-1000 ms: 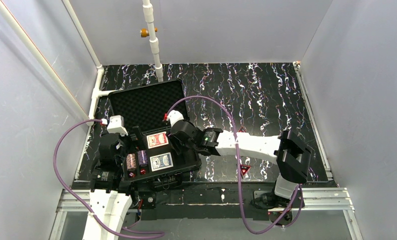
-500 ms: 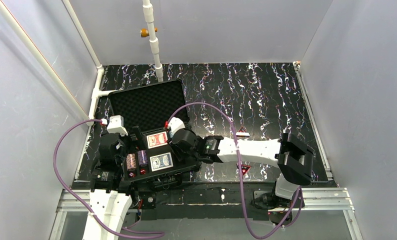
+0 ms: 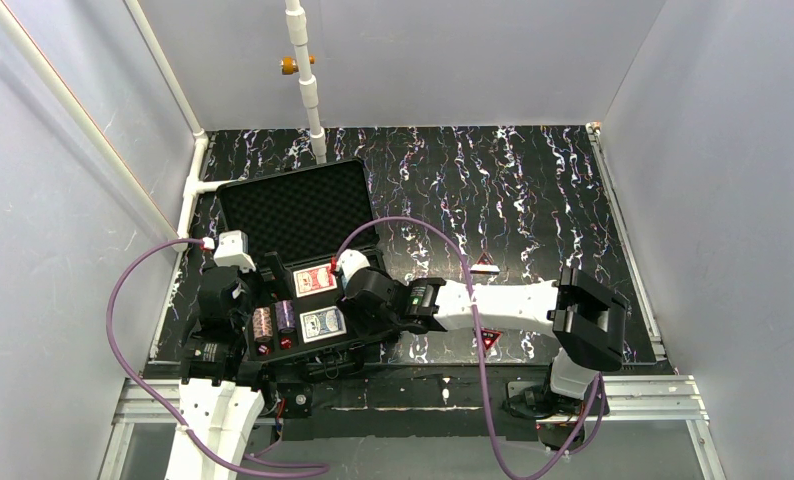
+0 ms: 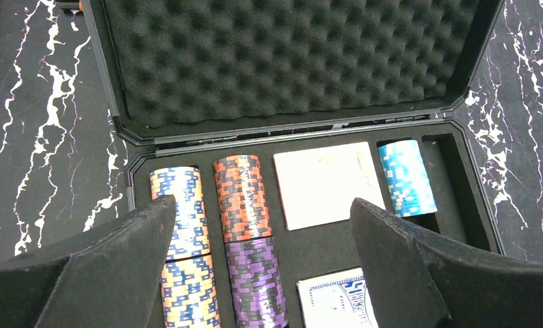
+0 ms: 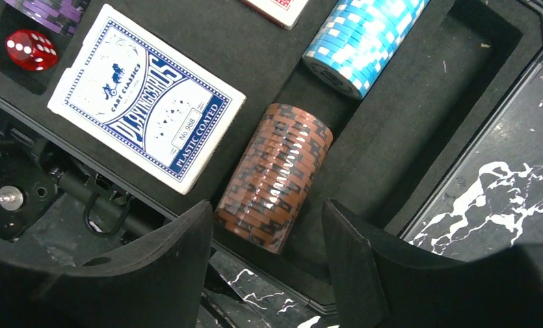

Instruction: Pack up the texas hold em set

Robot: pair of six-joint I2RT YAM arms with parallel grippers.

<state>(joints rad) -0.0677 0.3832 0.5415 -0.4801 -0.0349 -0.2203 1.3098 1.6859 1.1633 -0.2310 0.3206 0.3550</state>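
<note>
The black case lies open at the left, its foam lid (image 3: 291, 205) back and its slotted tray (image 3: 365, 335) toward me. In the left wrist view the tray holds orange-blue chips (image 4: 180, 205), orange-black chips (image 4: 241, 198), purple chips (image 4: 255, 280), light blue chips (image 4: 407, 178), a washed-out deck (image 4: 327, 184) and a blue deck (image 4: 334, 301). My left gripper (image 4: 263, 208) hovers open above them. My right gripper (image 5: 267, 219) is open around the near end of a brown chip stack (image 5: 274, 176), which lies tilted in the tray's right slot. A red triangle (image 3: 489, 338) lies on the table.
A red die (image 5: 31, 49) sits in a small pocket beside the blue deck (image 5: 146, 96). A small red-and-white piece (image 3: 485, 266) lies on the marbled table (image 3: 533, 190) right of the case. White pipes run along the back and left walls.
My right gripper has moved toward the near edge along the tray's right side. The left arm has not moved.
</note>
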